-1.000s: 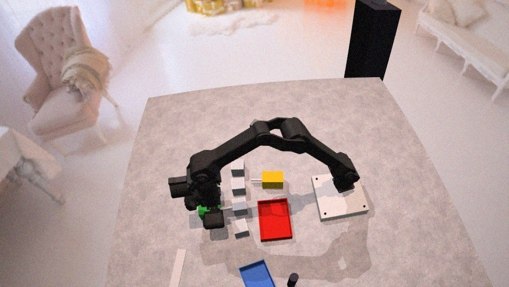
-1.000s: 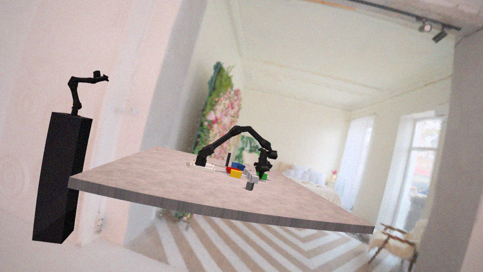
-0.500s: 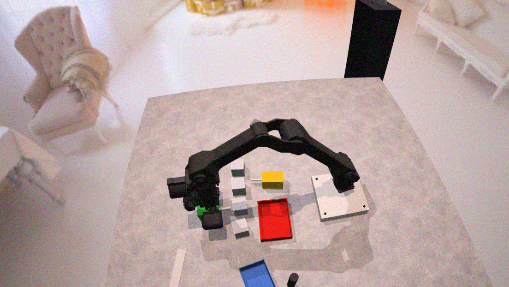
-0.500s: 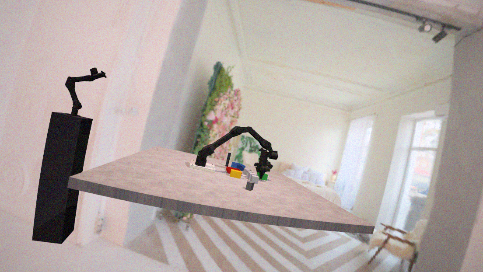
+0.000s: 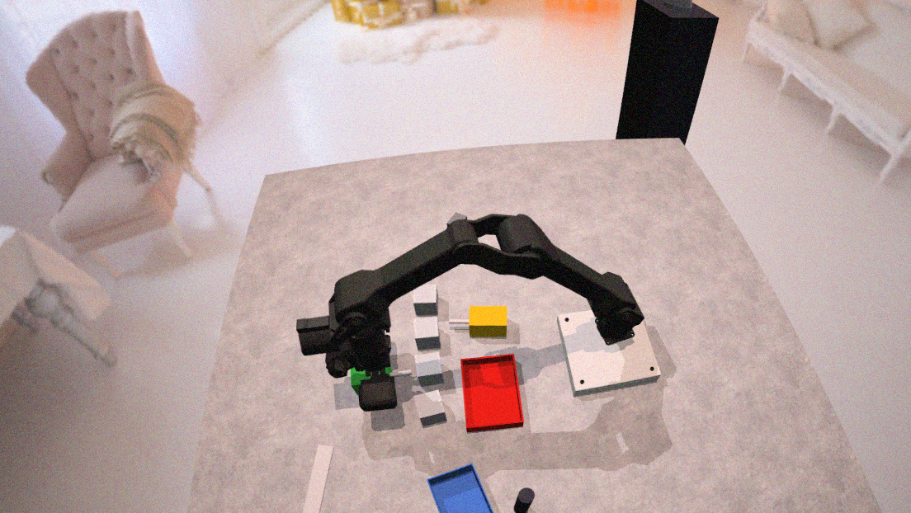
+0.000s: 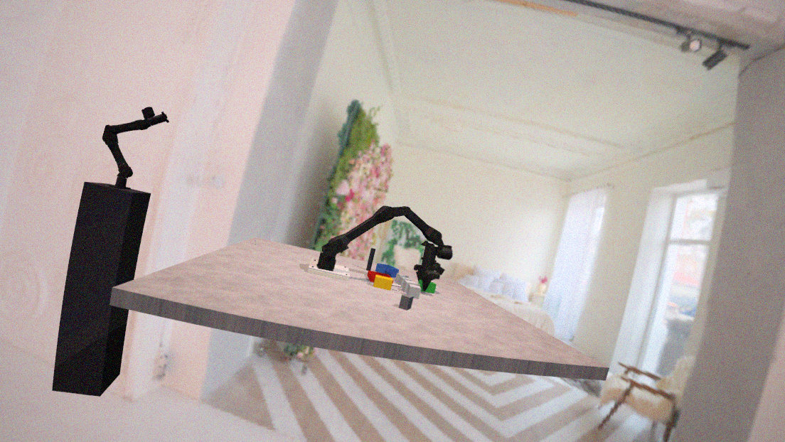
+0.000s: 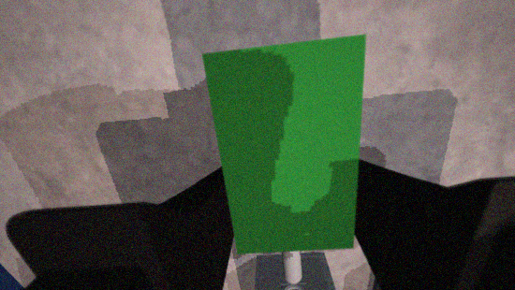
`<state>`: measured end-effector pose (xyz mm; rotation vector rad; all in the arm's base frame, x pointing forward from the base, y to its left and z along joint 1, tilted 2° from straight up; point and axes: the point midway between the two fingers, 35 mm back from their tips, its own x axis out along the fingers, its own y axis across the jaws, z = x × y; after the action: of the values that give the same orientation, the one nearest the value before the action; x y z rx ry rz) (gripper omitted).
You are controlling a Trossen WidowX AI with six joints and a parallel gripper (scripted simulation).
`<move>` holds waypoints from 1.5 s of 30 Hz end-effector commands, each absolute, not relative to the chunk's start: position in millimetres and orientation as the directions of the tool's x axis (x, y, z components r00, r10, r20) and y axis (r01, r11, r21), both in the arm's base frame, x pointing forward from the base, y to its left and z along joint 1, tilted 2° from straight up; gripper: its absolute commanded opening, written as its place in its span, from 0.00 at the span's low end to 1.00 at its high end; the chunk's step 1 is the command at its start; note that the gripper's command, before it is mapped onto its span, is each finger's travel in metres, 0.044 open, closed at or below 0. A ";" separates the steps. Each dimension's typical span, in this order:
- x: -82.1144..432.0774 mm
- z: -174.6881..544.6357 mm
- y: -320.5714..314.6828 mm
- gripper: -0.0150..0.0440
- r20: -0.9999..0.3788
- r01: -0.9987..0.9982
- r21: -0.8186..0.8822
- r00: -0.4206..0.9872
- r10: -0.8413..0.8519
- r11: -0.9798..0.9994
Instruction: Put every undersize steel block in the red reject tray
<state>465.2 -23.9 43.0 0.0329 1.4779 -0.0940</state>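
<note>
pinching the green GO gauge (image 5: 358, 378) (image 6: 430, 286) (image 7: 300, 136) in the hand (image 5: 375, 377) (image 6: 424, 286) (image 7: 283, 163), above the counter (image 5: 497, 178) (image 6: 247, 296) (image 7: 412, 42), pin pointing toward a steel block (image 5: 429, 369) (image 7: 314, 268), near the empty red reject tray (image 5: 492, 393) (image 6: 378, 274)

Around the red tray (image 5: 492, 393) (image 6: 374, 276), your mottled table (image 5: 510, 185) (image 6: 307, 307) carries a row of steel blocks (image 5: 427, 331) (image 6: 407, 286), yellow block (image 5: 488, 321) (image 6: 382, 282) and blue tray (image 5: 460, 491) (image 6: 387, 269).

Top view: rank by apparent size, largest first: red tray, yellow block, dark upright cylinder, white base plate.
1. White base plate
2. Red tray
3. Yellow block
4. Dark upright cylinder
</note>
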 end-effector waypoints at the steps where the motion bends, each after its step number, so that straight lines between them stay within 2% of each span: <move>1: 470.5 49.4 -24.6 0.25 -0.993 0.080 -0.038 0.108 -0.047 0.996; 15: 474.0 49.6 -24.9 0.25 -0.993 0.080 -0.038 0.108 -0.047 0.996; 22: 463.5 81.3 -22.4 0.25 -0.997 0.082 -0.037 0.068 -0.042 0.996; 39: 461.3 73.3 -22.5 0.25 -0.998 0.079 -0.038 0.046 -0.041 0.996; 45: 457.1 112.6 -20.6 0.25 -0.999 0.078 -0.038 0.025 -0.040 0.996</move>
<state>456.4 -21.5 82.7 0.0283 1.5658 -0.0905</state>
